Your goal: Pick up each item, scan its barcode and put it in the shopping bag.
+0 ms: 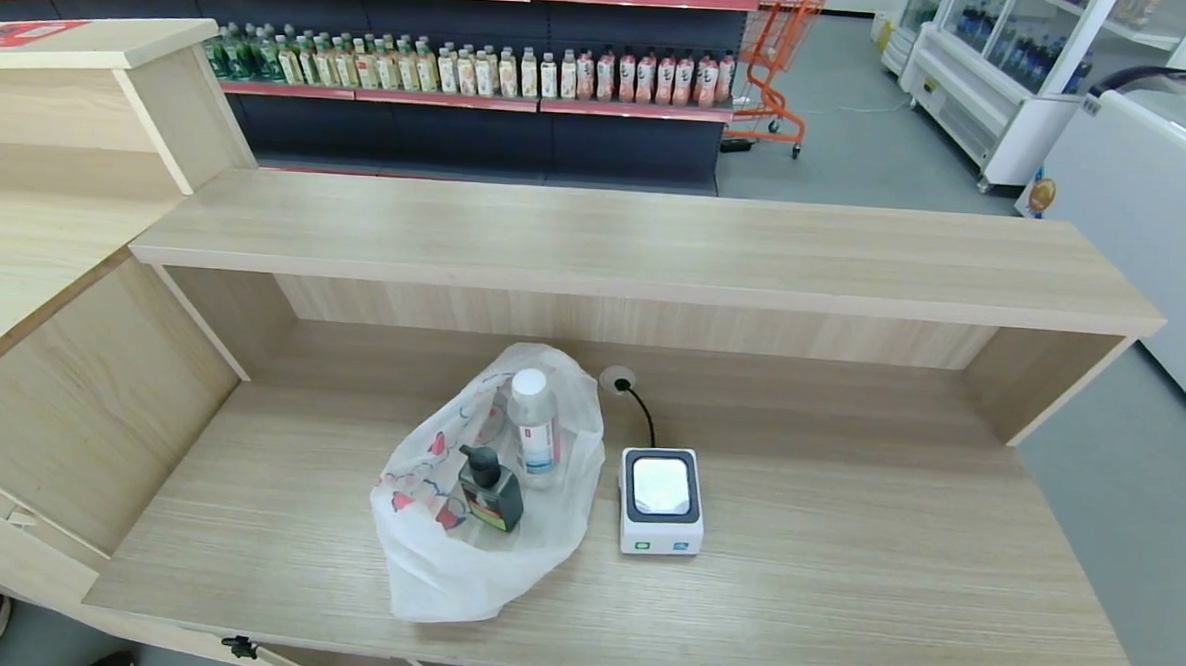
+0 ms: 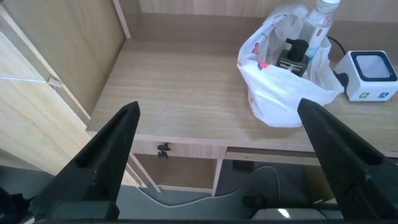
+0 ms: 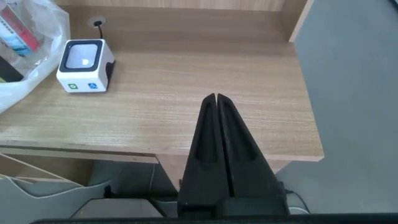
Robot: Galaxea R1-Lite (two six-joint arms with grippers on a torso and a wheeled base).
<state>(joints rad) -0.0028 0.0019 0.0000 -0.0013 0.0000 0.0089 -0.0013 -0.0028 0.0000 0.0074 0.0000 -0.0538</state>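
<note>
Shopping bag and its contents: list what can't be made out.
Head view: barcodes on the dark pump bottle and white-capped clear bottle, too small.
Left wrist view: clear bottle's top, cut by the edge.
Right wrist view: most of the white translucent plastic bag, cut by the edge.

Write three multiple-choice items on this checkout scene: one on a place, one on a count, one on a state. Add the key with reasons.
1. The scanner stands where, relative to the shopping bag?
A. On the robot's right of it
B. Inside it
C. On top of it

2. How many bottles are in the shopping bag?
A. None
B. Two
C. Four

3. The right gripper is:
A. Wide open
B. Shut on a bottle
C. Shut, holding nothing

Key:
1 A: it sits on the counter beside the bag.
2 B: a white-capped bottle and a dark pump bottle stand in it.
3 C: it is closed to a point with nothing in it.
</note>
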